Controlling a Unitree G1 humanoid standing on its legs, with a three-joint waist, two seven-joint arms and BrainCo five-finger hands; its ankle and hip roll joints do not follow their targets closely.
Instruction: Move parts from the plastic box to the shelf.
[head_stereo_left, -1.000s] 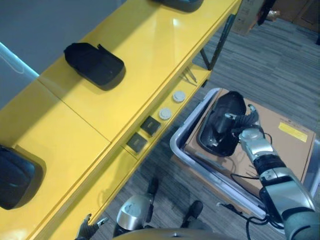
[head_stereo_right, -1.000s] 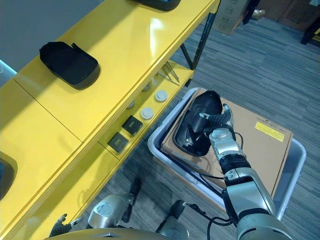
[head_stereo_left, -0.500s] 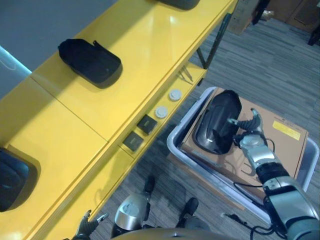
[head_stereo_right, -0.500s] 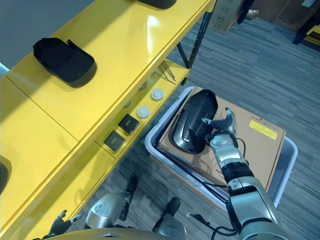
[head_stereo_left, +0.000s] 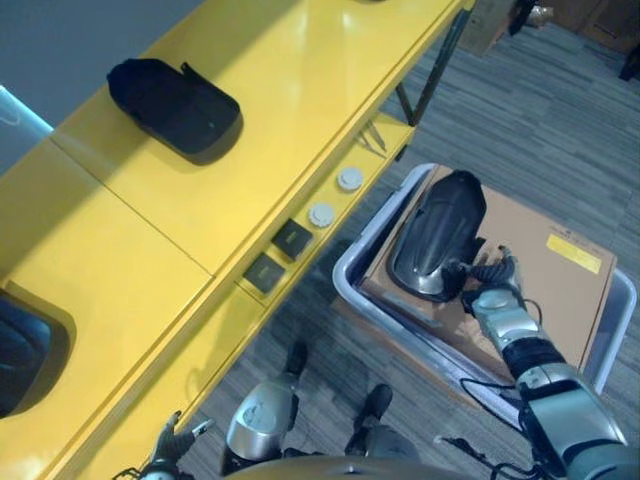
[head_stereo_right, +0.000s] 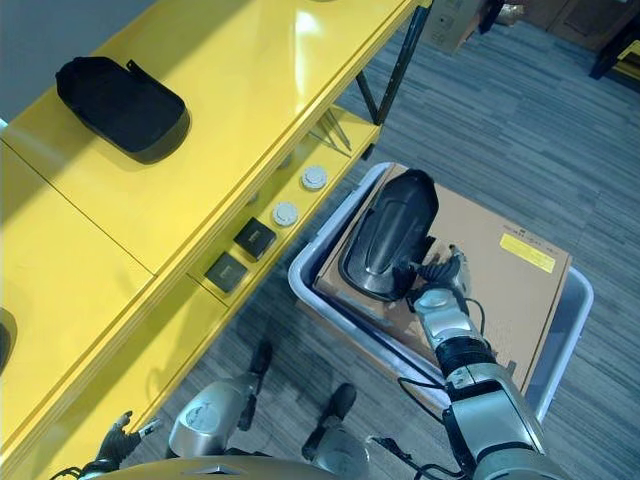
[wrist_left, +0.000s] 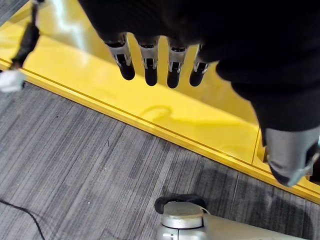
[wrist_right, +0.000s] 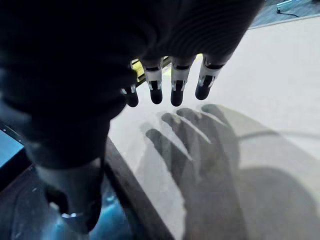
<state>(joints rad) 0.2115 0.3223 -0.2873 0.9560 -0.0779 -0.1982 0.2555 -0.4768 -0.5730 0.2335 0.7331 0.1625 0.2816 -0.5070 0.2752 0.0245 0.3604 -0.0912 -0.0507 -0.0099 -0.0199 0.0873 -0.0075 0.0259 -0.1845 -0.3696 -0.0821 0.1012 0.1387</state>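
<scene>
The right hand (head_stereo_right: 437, 297) hovers over the cardboard (head_stereo_right: 500, 270) that lies in the plastic box (head_stereo_right: 305, 290), its fingers (wrist_right: 176, 90) straight and relaxed, holding nothing; in the right wrist view they hang above the bare cardboard with their shadow spread on it. Just beside those fingertips, toward the shelf, lies the black part (head_stereo_right: 388, 235), resting on the cardboard; whether the fingertips touch it cannot be told. The left hand (head_stereo_left: 170, 445) hangs low by the front edge of the yellow shelf (head_stereo_left: 250, 120), its fingers (wrist_left: 149, 62) straight and apart, empty, with the shelf's lower board past their tips and grey carpet (wrist_left: 75, 165) below. Well away from both hands, another black part (head_stereo_left: 172, 103) sits on the shelf top. On the lower board, between the shelf top's edge and the box, lie two white discs (head_stereo_left: 350, 179) and two dark square pieces (head_stereo_left: 291, 240).
</scene>
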